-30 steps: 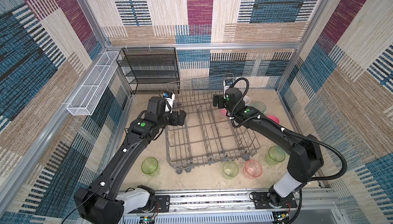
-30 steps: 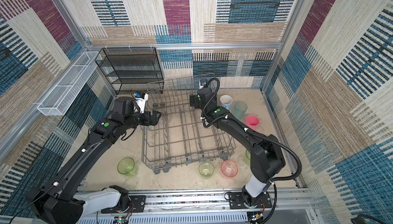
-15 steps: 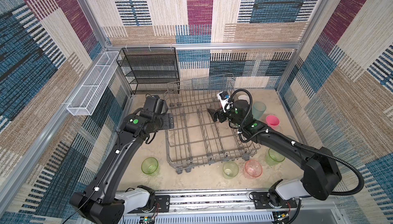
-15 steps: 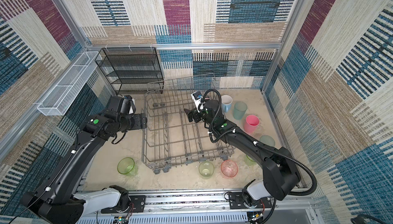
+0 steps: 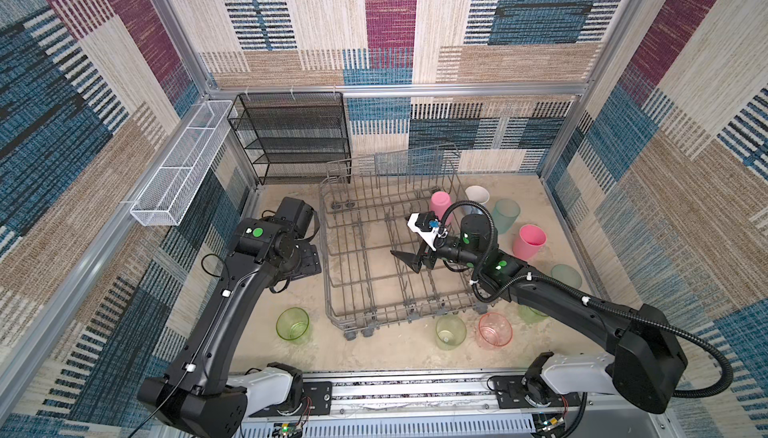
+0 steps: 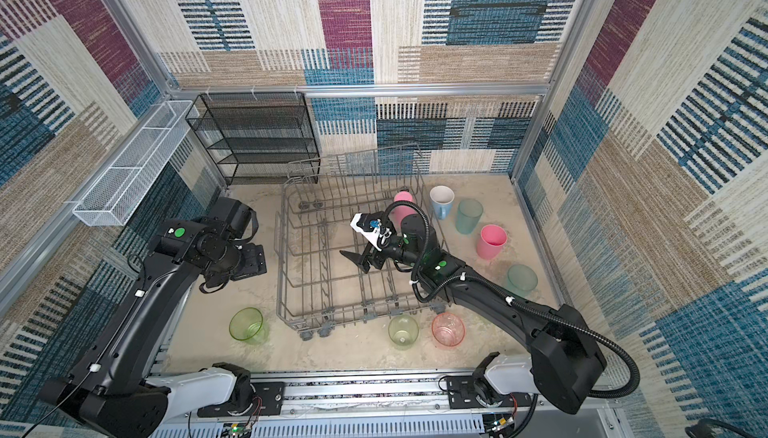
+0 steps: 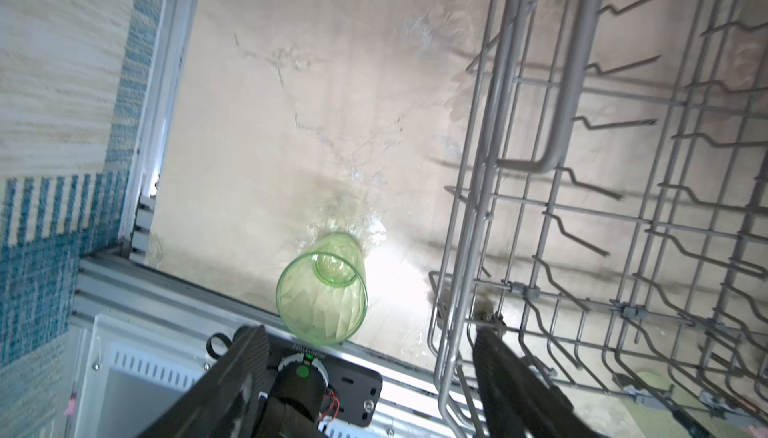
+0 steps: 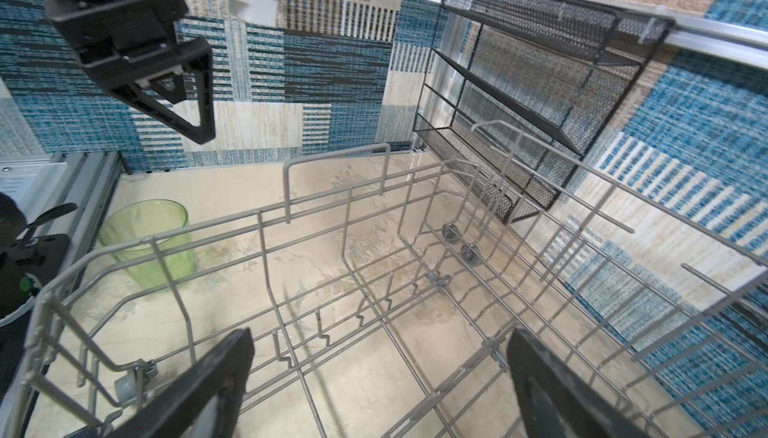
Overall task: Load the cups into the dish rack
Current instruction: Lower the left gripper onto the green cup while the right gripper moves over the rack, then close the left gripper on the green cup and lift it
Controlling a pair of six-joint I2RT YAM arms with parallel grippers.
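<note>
The grey wire dish rack (image 5: 374, 282) (image 6: 328, 290) stands mid-floor. An opaque pink cup (image 5: 439, 204) (image 6: 402, 201) sits upside down at its back right corner, apparently inside. My right gripper (image 5: 416, 263) (image 6: 360, 261) (image 8: 378, 357) hangs open and empty over the rack's middle. My left gripper (image 7: 370, 344) is open and empty, pointing down just outside the rack's left wall. A yellow-green cup (image 5: 293, 323) (image 7: 322, 290) (image 8: 149, 244) stands upright in front of it. The light-blue mug (image 5: 476, 196), teal cups (image 5: 505, 215) and a pink cup (image 5: 528, 241) stand right of the rack.
In front of the rack stand a yellow-green cup (image 5: 450, 332) and a pink-orange cup (image 5: 494, 329). A black mesh shelf (image 5: 291, 136) is at the back left, and a white mesh basket (image 5: 183, 165) hangs on the left wall. The arms' base rail (image 5: 407, 394) runs along the front.
My right gripper has drawn away from the pink cup at the rack's back right corner toward the rack's middle. My left gripper has moved from the rack's back left toward the front, its jaws narrowing a little.
</note>
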